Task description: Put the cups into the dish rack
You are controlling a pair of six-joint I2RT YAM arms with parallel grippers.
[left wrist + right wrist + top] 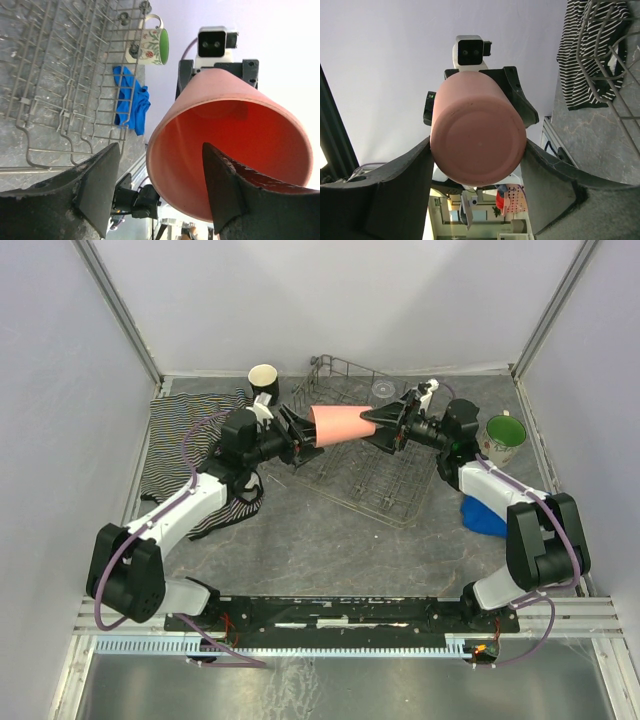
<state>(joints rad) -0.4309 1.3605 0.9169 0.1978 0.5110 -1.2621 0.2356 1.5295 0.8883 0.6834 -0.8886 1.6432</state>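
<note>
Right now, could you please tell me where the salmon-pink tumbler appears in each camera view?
Top external: salmon-pink tumbler at centre, lying sideways over the dish rack.
Left wrist: right half, open mouth towards the camera.
Right wrist: centre, base towards the camera.
Shared landmark: the dish rack's grey wires, in all three.

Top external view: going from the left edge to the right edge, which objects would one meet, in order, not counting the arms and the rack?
Striped cloth → black mug → salmon-pink tumbler → floral mug.
</note>
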